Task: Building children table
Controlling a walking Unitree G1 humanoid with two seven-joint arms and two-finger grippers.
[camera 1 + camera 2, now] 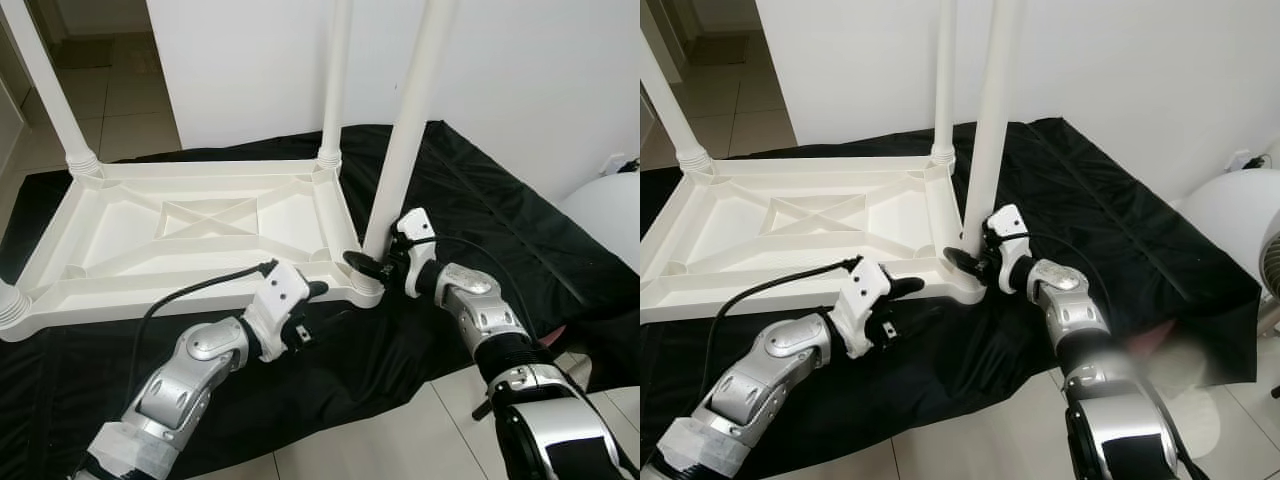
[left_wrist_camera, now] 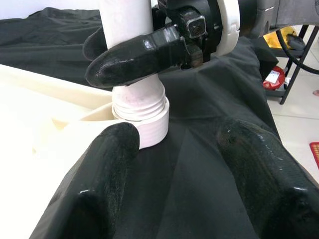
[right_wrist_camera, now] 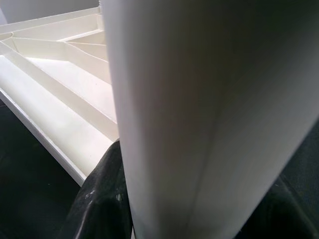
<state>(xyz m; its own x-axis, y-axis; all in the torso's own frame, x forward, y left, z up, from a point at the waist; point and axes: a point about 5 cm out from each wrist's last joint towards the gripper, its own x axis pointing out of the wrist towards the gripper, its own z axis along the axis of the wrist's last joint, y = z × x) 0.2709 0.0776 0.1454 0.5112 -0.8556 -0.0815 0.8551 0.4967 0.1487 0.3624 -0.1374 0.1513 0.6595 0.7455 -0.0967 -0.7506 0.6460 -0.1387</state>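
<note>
White plastic tabletop (image 1: 190, 235) lies inverted on black cloth (image 1: 480, 220). Right gripper (image 1: 372, 262) pinches near-right leg (image 1: 408, 130) above its threaded socket; left gripper (image 1: 312, 292) spread, just beside.

Upturned table top (image 1: 180, 235) lies on the cloth (image 1: 470, 200); leg (image 1: 405, 140) apparently seated in its near-right corner.

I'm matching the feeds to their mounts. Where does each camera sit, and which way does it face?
Left eye, right eye: on the head, looking down at the upturned white table on a black cloth; both arms show.
Left wrist: looks along the open left hand at the near corner leg.
Right wrist: pressed against that leg, fingers around it.
Both wrist views share the leg.
</note>
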